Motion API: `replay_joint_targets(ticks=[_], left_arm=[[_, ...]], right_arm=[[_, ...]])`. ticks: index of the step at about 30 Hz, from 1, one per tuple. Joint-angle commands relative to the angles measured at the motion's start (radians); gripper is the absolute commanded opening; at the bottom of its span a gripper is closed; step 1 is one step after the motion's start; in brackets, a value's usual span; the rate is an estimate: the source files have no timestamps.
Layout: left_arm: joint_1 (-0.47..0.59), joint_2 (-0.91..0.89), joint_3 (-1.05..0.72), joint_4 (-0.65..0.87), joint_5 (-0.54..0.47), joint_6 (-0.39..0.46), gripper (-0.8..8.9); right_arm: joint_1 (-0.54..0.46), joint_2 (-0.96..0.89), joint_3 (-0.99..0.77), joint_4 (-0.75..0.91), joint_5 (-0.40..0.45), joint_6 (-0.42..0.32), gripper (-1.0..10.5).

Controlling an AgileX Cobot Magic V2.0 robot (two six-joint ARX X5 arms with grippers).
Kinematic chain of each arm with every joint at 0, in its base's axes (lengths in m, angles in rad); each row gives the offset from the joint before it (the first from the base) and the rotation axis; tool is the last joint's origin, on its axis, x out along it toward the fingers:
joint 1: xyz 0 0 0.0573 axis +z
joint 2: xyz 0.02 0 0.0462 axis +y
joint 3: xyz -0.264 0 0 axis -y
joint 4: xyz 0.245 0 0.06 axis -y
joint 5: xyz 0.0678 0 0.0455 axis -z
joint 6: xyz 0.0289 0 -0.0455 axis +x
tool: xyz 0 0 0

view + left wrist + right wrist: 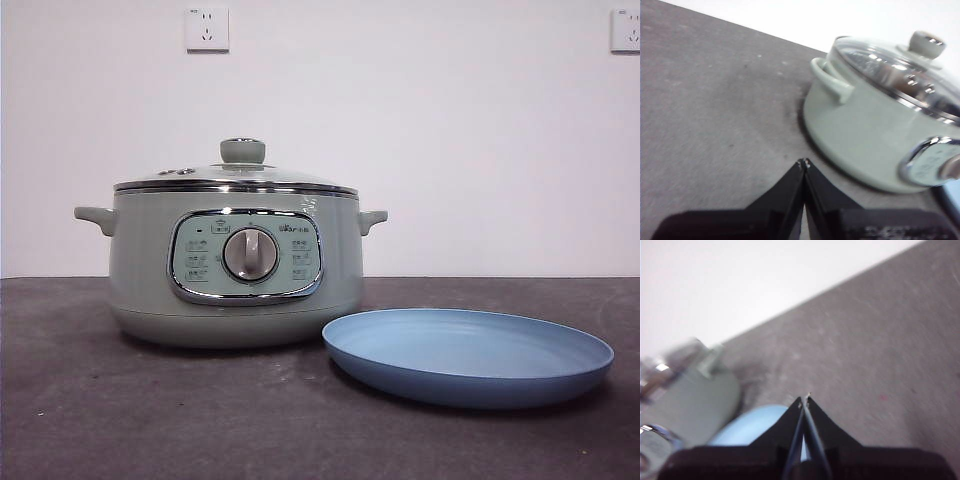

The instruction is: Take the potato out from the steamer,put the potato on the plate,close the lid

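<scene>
On the matte grey table (150,420) we see the glass-lidded steamer (235,290) beside the shallow round plate (468,356); the left gripper (804,162) and right gripper (804,399) both have jaws pressed together, empty.

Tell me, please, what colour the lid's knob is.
Pale sage green knob, clearest in the front view.

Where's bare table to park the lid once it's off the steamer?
Open dark table lies in front of the steamer and past its handle on the side away from the plate. It is tight where the plate's rim nearly meets the steamer's base. The lid is on.
</scene>
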Motion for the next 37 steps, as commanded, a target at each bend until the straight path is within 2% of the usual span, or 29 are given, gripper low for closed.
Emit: replay_joint_targets(ticks=[1,5,9,14,23,29,34,35,36,37], left_arm=[[-0.003,-0.003,0.063,-0.017,0.021,-0.015,-0.08],[-0.003,0.032,0.16,-0.086,0.043,-0.014,-0.08],[-0.003,0.127,0.261,-0.145,0.136,0.016,-0.08],[-0.003,0.28,0.403,-0.23,0.277,0.114,-0.08],[-0.005,0.496,0.614,-0.413,0.469,0.268,-0.08],[-0.023,0.554,0.695,-0.534,0.508,0.335,-0.08],[-0.031,0.556,0.715,-0.551,0.502,0.338,0.02],[-0.031,0.556,0.718,-0.551,0.501,0.334,0.23],[-0.031,0.556,0.721,-0.551,0.501,0.333,0.89],[-0.031,0.556,0.724,-0.551,0.5,0.33,2.16]], right_arm=[[0.002,0.03,0.063,0.005,-0.017,0.025,-0.1],[0.002,0.119,0.182,-0.037,-0.078,0.009,-0.1],[0.002,0.238,0.332,-0.133,-0.163,-0.05,-0.1],[0.006,0.41,0.531,-0.316,-0.306,-0.188,-0.1],[0.06,0.655,0.811,-0.652,-0.48,-0.378,-0.1],[0.14,0.723,0.895,-0.823,-0.484,-0.488,-0.1],[0.161,0.728,0.898,-0.839,-0.482,-0.496,0.0],[0.161,0.728,0.898,-0.839,-0.482,-0.495,0.1],[0.161,0.728,0.899,-0.839,-0.482,-0.495,0.2],[0.161,0.728,0.899,-0.838,-0.482,-0.494,0.9]])
